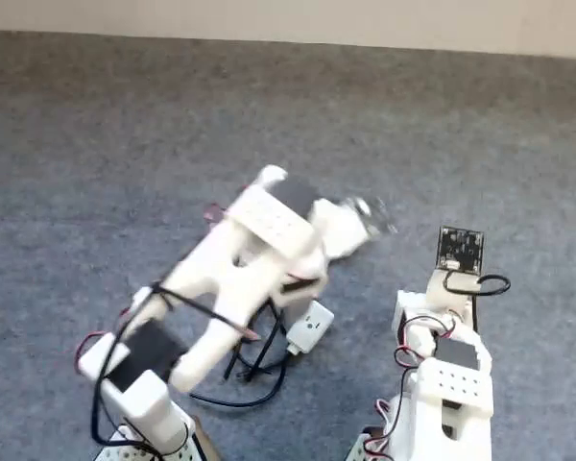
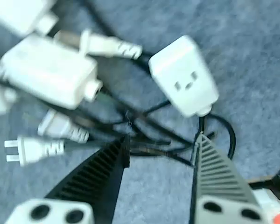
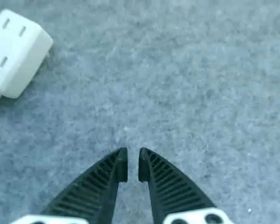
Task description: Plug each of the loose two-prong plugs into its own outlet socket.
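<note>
My left gripper [image 2: 161,143] hangs open above a tangle of black cords [image 2: 149,140], with nothing between its fingers. Just beyond it lies a white outlet socket [image 2: 184,74], its two slots facing up. A second white socket block [image 2: 49,70] lies further off. A loose two-prong plug [image 2: 32,148] rests beside one finger, and another plug [image 2: 109,45] lies between the two sockets. My right gripper [image 3: 132,167] is shut on nothing over bare carpet, with a white socket [image 3: 14,53] off to one side. In the high view, a socket [image 1: 310,327] and cords [image 1: 259,370] lie beside the left arm [image 1: 259,250].
Grey carpet [image 1: 125,144] covers the whole work surface, with open room at the back and left. The right arm [image 1: 448,375] is folded at the front right, with its camera board [image 1: 461,248] at its top. A pale wall strip [image 1: 365,19] runs along the far edge.
</note>
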Available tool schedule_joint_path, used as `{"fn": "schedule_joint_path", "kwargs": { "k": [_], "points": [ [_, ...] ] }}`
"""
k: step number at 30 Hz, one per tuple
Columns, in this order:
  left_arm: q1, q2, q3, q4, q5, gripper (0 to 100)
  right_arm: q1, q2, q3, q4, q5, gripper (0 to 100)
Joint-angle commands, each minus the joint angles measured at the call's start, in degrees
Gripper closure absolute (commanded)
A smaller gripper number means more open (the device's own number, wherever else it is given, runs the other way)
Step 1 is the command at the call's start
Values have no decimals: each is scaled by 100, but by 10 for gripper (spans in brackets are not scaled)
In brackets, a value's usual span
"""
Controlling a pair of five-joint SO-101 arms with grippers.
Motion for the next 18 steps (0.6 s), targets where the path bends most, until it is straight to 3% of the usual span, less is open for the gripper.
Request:
{"fn": "schedule_joint_path", "kwargs": {
  "k": [1, 12, 18],
  "points": [
    [453, 154, 48, -571, 88, 774, 48, -514, 92, -154, -44, 943],
    [1385, 215, 936, -1442, 651, 775, -215, -708, 268, -154, 299, 943],
    [998, 224, 1675, -1969, 721, 776, -215, -708, 268, -154, 299, 943]
  ]
}}
